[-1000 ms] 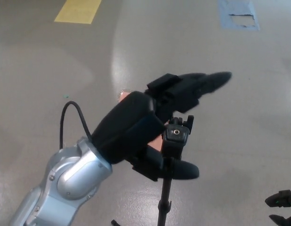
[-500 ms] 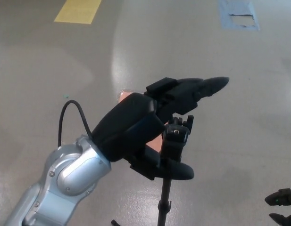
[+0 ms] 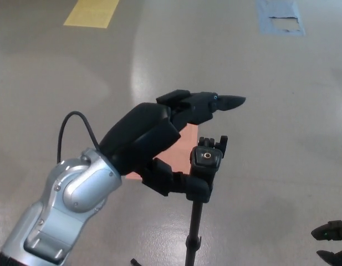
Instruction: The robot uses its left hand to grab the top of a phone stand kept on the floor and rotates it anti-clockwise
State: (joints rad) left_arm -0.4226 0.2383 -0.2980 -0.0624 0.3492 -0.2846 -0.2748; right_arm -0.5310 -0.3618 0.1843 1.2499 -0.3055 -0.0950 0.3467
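The two upper fingers (image 3: 215, 103) of the left hand (image 3: 159, 138) stretch out straight, up and to the right, passing above and behind the top of the phone stand (image 3: 206, 158) without touching it. The thumb (image 3: 184, 185) reaches in low from the left and ends against the left side of the stand's neck, just under the head. So the hand is spread wide, with the stand's head sitting in the gap between the thumb below and the fingers above, and nothing is clamped. The stand's head is a small black block with a round screw socket facing the camera; its thin pole (image 3: 197, 233) drops straight down to the bottom edge of the picture. A pink patch (image 3: 179, 147) on the floor (image 3: 281, 138) shows between palm and stand. The silver forearm (image 3: 60, 210) comes in from the lower left with a black cable (image 3: 76, 124) looping off the wrist. The right hand (image 3: 331, 244) shows only as dark fingertips in the lower right corner, well apart from the stand; its state cannot be told.
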